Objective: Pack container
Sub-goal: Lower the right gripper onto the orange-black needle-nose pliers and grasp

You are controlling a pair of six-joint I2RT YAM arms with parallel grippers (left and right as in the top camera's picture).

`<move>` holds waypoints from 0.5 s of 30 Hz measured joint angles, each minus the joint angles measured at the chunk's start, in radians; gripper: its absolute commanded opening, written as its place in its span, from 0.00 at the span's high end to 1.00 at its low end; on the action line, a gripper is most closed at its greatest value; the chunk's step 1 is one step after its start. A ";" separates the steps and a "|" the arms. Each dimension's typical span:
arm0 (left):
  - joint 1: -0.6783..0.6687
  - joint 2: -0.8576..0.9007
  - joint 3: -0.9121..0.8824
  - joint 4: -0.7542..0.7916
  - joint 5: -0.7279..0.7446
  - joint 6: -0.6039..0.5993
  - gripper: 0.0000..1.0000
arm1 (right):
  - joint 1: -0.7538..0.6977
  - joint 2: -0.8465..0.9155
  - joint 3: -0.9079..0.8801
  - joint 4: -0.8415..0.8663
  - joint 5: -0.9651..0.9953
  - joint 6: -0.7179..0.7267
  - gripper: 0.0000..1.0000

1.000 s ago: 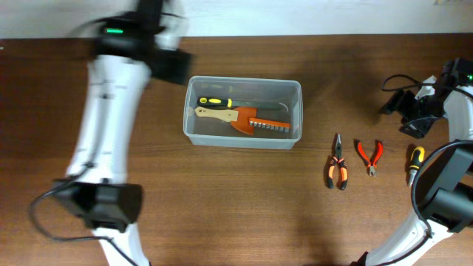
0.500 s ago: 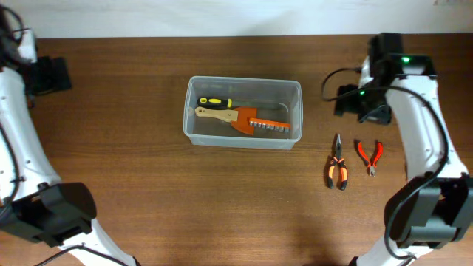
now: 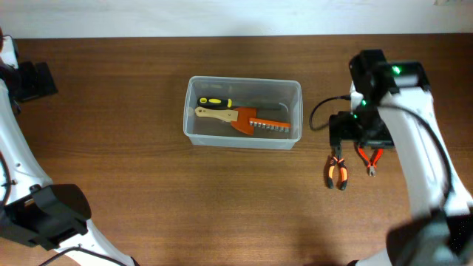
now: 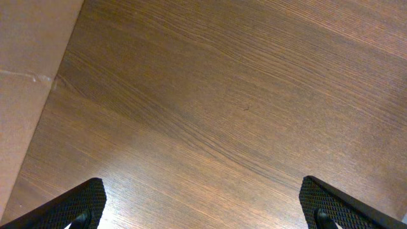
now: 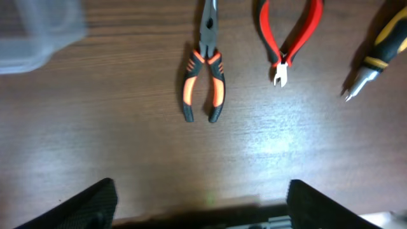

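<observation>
Right gripper (image 5: 203, 207): fingers spread wide, nothing between them. Hanging above the wooden table (image 3: 148, 185), to the right of the container (image 3: 244, 80), over the loose tools. Straight ahead in the wrist view, orange-and-black pliers (image 5: 203, 83) flat on the wood, handles toward the bottom of the view. Just beside them on the right and not touching, red-handled cutters (image 5: 289, 38). Farther right again, yellow-and-black screwdriver (image 5: 375, 51), partly cut off by the edge. In the top left corner of that view, one blurred corner of the container.

Left gripper (image 4: 203, 207): likewise spread wide and holding nothing, only bare wood grain beneath. Seen from overhead at the far left edge of the table, well apart from the container.

Container: clear plastic, upright near the middle of the table, long side running left to right. Inside, a second screwdriver (image 3: 216, 101) with a yellow-and-black handle toward the back wall. In front of it, a wooden-handled tool (image 3: 214, 113) with an orange part, and a separate orange strip holding a row of grey pieces. Exact kind of that tool too small to tell.
</observation>
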 measured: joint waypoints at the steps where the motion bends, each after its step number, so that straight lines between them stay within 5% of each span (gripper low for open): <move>1: 0.000 0.000 0.000 0.000 0.000 0.000 0.01 | 0.003 -0.043 -0.017 0.018 0.000 -0.006 0.04; 7: 0.000 0.000 0.000 0.000 0.003 0.000 0.01 | 0.003 -0.243 -0.180 0.231 0.027 -0.016 0.01; 15: 0.000 0.000 0.000 0.000 0.003 0.000 0.01 | -0.034 -0.146 -0.473 0.456 0.023 -0.011 0.01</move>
